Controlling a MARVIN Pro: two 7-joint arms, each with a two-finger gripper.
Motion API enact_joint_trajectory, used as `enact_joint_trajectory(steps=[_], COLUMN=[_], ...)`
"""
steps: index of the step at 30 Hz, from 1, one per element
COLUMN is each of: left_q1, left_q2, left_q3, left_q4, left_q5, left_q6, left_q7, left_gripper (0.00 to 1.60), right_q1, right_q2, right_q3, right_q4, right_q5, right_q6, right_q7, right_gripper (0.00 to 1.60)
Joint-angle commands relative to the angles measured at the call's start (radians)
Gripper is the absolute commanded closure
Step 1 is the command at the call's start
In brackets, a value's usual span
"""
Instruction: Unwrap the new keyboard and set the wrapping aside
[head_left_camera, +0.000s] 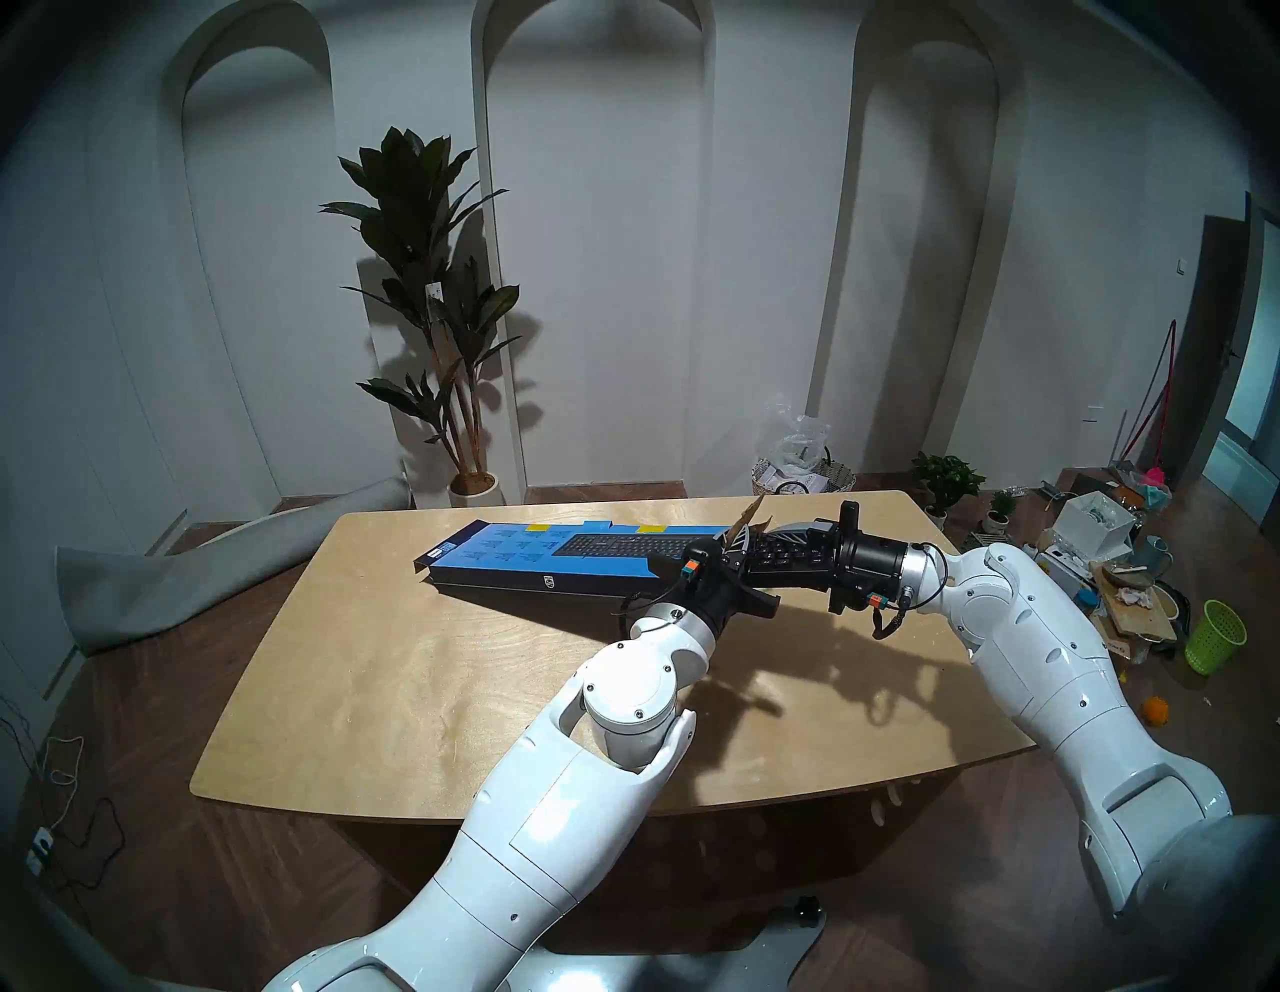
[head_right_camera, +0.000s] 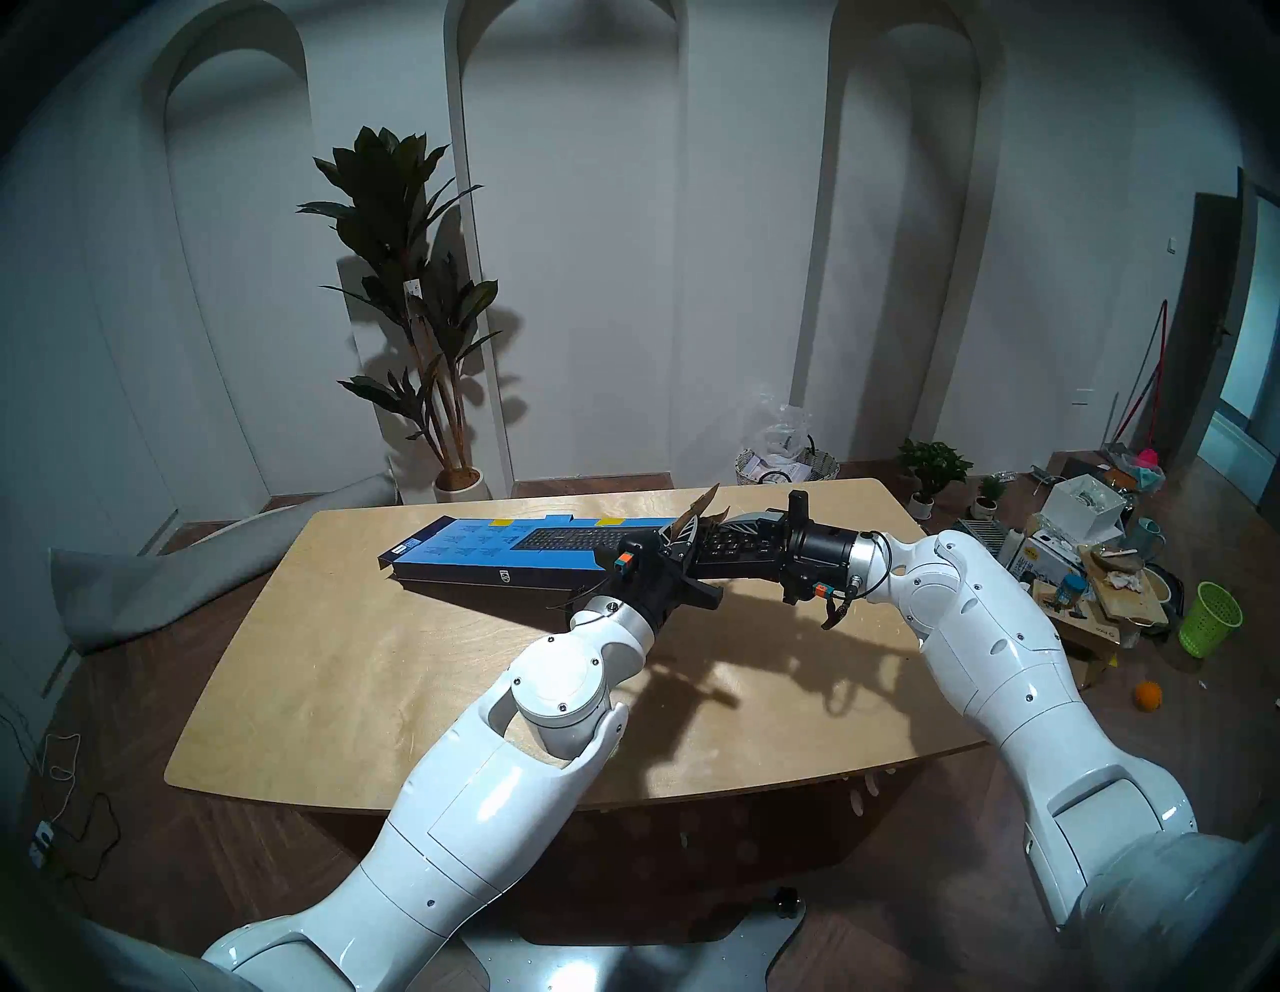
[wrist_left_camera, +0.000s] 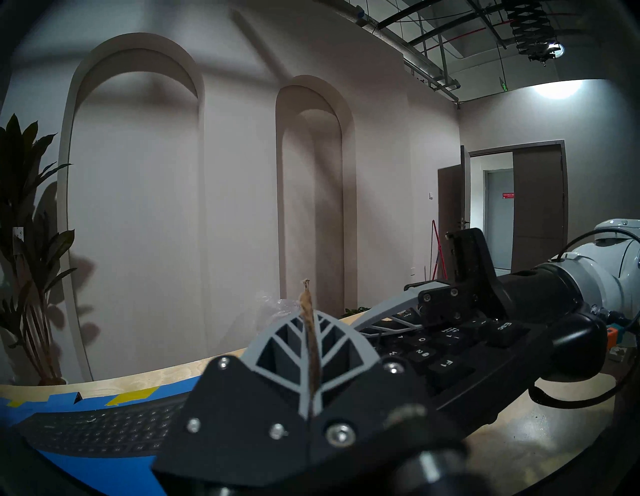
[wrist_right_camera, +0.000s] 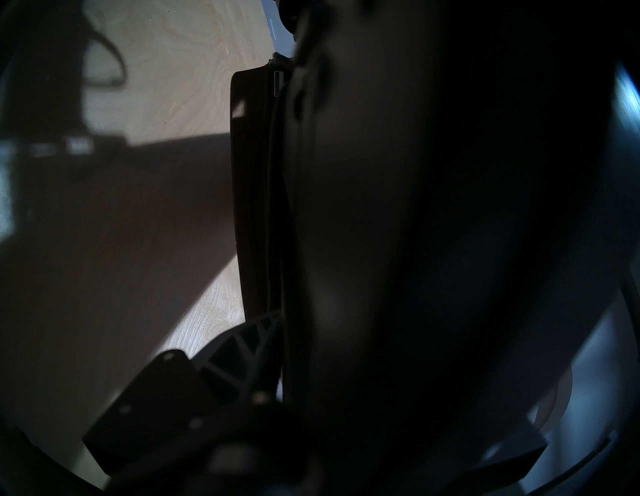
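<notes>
The wrapping, a long blue box (head_left_camera: 526, 561) with a printed keyboard picture and two yellow stickers, is held with its right end raised over the far part of the wooden table (head_left_camera: 429, 686). My left gripper (head_left_camera: 735, 544) is shut on the box's upright brown end flap (wrist_left_camera: 309, 332) at its right end. The black keyboard (head_left_camera: 786, 558) sticks out of that open end, its raised keys (wrist_left_camera: 433, 350) showing in the left wrist view. My right gripper (head_left_camera: 765, 551) is shut on this protruding end, one grey finger (wrist_left_camera: 391, 311) over the keys. In the right wrist view the keyboard's dark underside (wrist_right_camera: 415, 242) fills most of the picture.
A tall potted plant (head_left_camera: 429, 312) and a basket with plastic (head_left_camera: 803, 471) stand behind the table. A rolled grey mat (head_left_camera: 208, 561) lies at the left. Floor clutter and a green bin (head_left_camera: 1213, 636) are at the right. My two wrists are close together.
</notes>
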Motion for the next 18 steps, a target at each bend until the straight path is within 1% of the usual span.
enact_joint_trajectory(steps=[1,3,6,8,10,12,14,15,16,17,18], left_q1=[-0.059,-0.081,-0.091,-0.099,-0.093,-0.086,-0.080,-0.080,-0.080,-0.081,-0.083], left_q2=[0.005,0.001,0.001,0.007,0.007,0.008,0.016,0.016,0.021,0.023,0.025], left_q3=[-0.048,-0.079,-0.093,-0.094,-0.095,-0.099,-0.108,-0.108,-0.115,-0.119,-0.124], left_q4=[0.039,0.051,0.051,0.046,0.046,0.057,0.072,0.072,0.078,0.082,0.085], left_q5=[0.011,0.010,0.006,0.012,0.016,0.018,0.021,0.021,0.021,0.021,0.021], left_q6=[0.010,0.008,0.006,0.006,0.005,0.008,0.009,0.009,0.009,0.009,0.009], left_q7=[0.023,0.037,0.039,0.033,0.036,0.042,0.049,0.049,0.053,0.054,0.056], left_gripper=[1.60,1.60,1.60,1.60,1.60,1.60,1.60,1.60,1.60,1.60,1.60], right_q1=[0.017,0.021,0.021,0.018,0.021,0.016,0.007,0.007,0.002,0.003,0.005], right_q2=[0.064,0.088,0.098,0.112,0.117,0.124,0.132,0.132,0.137,0.138,0.140], right_q3=[0.028,0.043,0.051,0.060,0.075,0.087,0.110,0.110,0.126,0.136,0.142], right_q4=[-0.050,-0.057,-0.059,-0.060,-0.074,-0.091,-0.124,-0.124,-0.147,-0.160,-0.173], right_q5=[-0.001,-0.014,-0.014,-0.013,-0.003,0.009,0.031,0.031,0.048,0.058,0.063], right_q6=[0.001,0.001,0.001,0.001,0.001,0.001,0.001,0.001,0.001,0.001,0.001], right_q7=[-0.090,-0.114,-0.128,-0.152,-0.171,-0.212,-0.232,-0.232,-0.252,-0.239,-0.252], right_gripper=[1.60,1.60,1.60,1.60,1.60,1.60,1.60,1.60,1.60,1.60,1.60])
